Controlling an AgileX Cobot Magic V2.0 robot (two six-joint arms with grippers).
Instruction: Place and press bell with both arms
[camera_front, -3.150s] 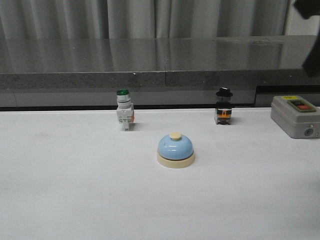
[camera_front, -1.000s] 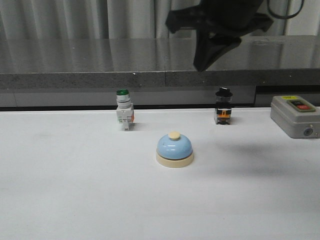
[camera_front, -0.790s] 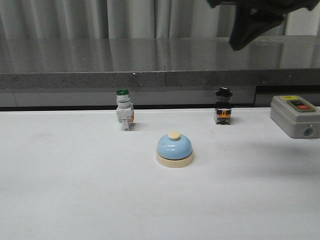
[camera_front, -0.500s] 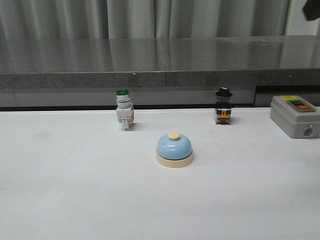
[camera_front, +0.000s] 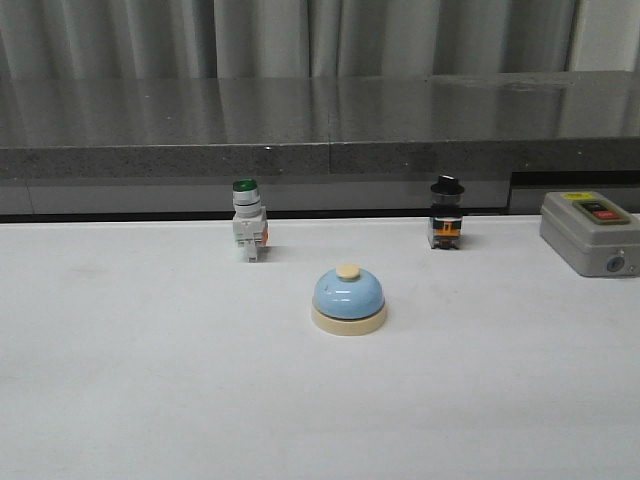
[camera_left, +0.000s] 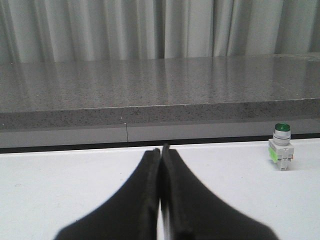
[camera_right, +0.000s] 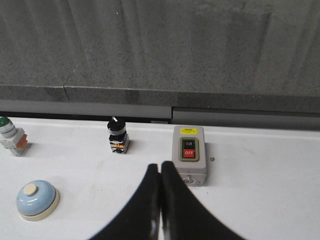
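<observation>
The bell (camera_front: 349, 299) sits alone, in front of the gap between the green-capped and black-capped switches — well apart from both grippers, left (camera_left: 160, 151) and right (camera_right: 160, 166), each pinched closed on nothing.

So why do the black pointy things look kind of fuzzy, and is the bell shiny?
In the left wrist view, the left gripper sits very close to the camera, so its edges look soft; likewise the right gripper in the right wrist view. In the front view, the bell shows a small pale glint on its dome and only a faint shadow.
</observation>
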